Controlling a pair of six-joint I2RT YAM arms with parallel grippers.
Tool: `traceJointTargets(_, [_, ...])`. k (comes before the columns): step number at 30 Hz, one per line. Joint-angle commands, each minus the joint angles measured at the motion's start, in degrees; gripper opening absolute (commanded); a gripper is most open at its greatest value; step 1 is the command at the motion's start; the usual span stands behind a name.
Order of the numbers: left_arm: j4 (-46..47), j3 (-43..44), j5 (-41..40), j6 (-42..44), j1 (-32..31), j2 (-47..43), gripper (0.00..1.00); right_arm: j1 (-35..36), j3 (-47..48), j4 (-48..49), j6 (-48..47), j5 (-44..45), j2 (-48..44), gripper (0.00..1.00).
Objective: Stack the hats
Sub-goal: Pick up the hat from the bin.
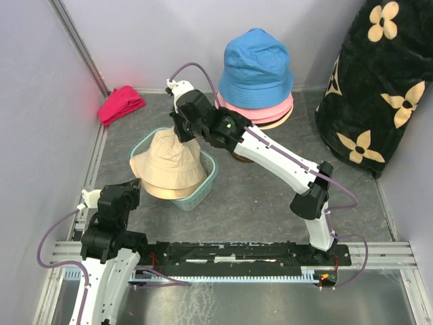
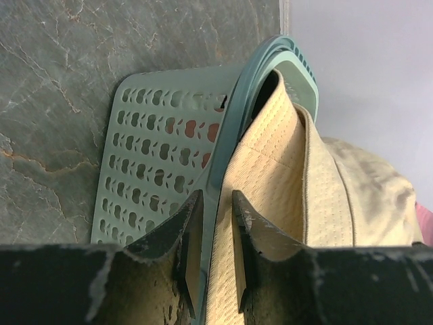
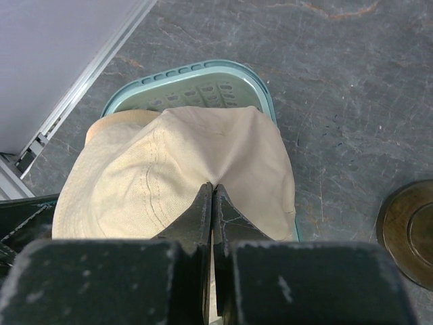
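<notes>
Now your right hand pinches the beige bucket hat by its crown, while your left hand is nearly shut at the hat's brim.

Four hats — one blue, one pink, two beige — one basket, one red cloth, two arms.

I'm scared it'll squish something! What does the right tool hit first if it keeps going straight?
The beige hat: the shut tips of the right tool already seem to pinch its crown, with the basket beneath.
</notes>
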Motion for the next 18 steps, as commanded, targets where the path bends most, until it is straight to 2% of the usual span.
traceJointTargets(1, [3.25, -0.09, 0.14, -0.75, 0.25, 1.21, 0.30, -0.25, 2.15, 6.01, -1.53, 1.17, -4.73, 0.01])
traceJointTargets(13, [4.38, 0.68, -0.56, -0.06, 0.21, 2.14, 0.30, -0.23, 1.71, 6.51, -1.63, -0.33, -4.20, 0.01])
traceJointTargets(18, [6.95, 1.84, -1.46, 1.44, 0.19, 0.50, 0.39, -0.25, 0.73, 6.66, -0.44, -1.17, -3.34, 0.01])
